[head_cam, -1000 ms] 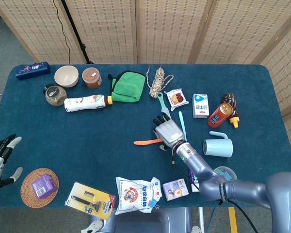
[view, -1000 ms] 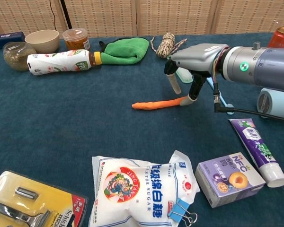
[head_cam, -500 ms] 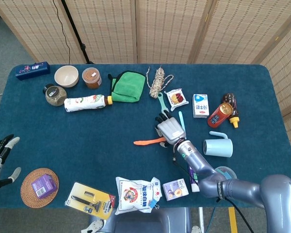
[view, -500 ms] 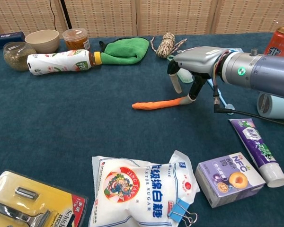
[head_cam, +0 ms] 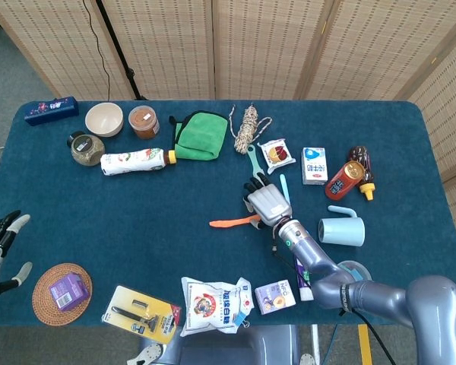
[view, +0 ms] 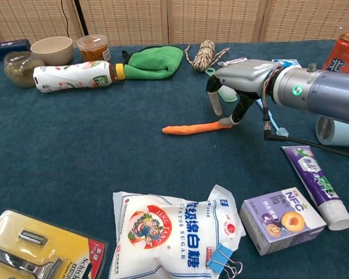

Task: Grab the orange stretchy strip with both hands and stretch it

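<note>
Reaching: the right hand (view: pixel 235 87) arches over the right end of the orange strip (view: pixel 195 127), palm down, fingers (view: pixel 238 112) pointing at the cloth.
Strip: it lies flat on the blue table (head_cam: pixel 137 228) near the middle, left end free, right end under the right hand, between the green towel (head_cam: pixel 203 134) above and the sugar bag (head_cam: pixel 215 303) below.
Right hand state: one fingertip touches the strip's right end; the chest view shows no finger closed around it, so I judge it not yet gripped, fingers apart.
Left hand: the left hand (head_cam: pixel 1 242) hangs at the table's left edge, well apart from the strip, fingers spread, holding nothing.
Risk, grip: a fingertip pressing down alone could slide the strip along the cloth instead of lifting it.
Risk, stretch: with the left hand so far off, a one-ended pull would drag the strip rather than stretch it.
Risk, clutter: the blue toothbrush (head_cam: pixel 286 195) lies just beside the right hand and could be knocked.
Chest view only: the gap under the palm and the fingertip contact.
Head view only: the left hand, and the wicker coaster (head_cam: pixel 45 304) near it.
</note>
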Tool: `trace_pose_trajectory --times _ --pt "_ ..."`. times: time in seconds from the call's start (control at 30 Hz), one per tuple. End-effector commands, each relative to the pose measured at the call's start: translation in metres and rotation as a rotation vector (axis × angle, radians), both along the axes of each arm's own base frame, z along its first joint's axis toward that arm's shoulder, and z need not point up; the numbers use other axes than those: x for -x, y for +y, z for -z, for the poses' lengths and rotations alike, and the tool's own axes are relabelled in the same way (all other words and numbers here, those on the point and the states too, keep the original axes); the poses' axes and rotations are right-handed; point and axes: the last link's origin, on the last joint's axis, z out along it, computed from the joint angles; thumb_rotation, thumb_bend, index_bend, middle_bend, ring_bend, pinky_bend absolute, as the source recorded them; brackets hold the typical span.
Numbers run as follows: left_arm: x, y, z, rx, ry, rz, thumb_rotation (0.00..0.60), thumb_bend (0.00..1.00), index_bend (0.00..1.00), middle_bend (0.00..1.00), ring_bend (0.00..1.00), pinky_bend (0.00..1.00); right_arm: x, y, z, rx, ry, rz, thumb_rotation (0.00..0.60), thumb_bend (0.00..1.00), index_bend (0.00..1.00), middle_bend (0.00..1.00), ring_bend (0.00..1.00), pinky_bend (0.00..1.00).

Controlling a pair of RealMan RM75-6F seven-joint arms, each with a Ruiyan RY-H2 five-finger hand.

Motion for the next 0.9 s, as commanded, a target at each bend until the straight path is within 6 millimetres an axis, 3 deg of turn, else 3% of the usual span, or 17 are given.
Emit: trace_pose_trajectory --times 0.03,0.9 --pt "0.0003 -0.0004 -0.0001 0.0 -0.001 -0.002 0.6 0.31 0.07 0.07 0.09 0.04 0.0009 0.0006 0.0008 -0.001 0.003 -0.003 0.6 0.34 0.49 0.19 0.1 0.0" --pt "-0.0007 -0.0023 -0.0015 -0.005 0.0 -0.001 0.6 0.31 0.07 0.07 0.09 0.04 0.0085 0.0012 0.0063 -0.016 0.03 -0.003 0.6 0.34 0.51 0.19 0.11 0.0"
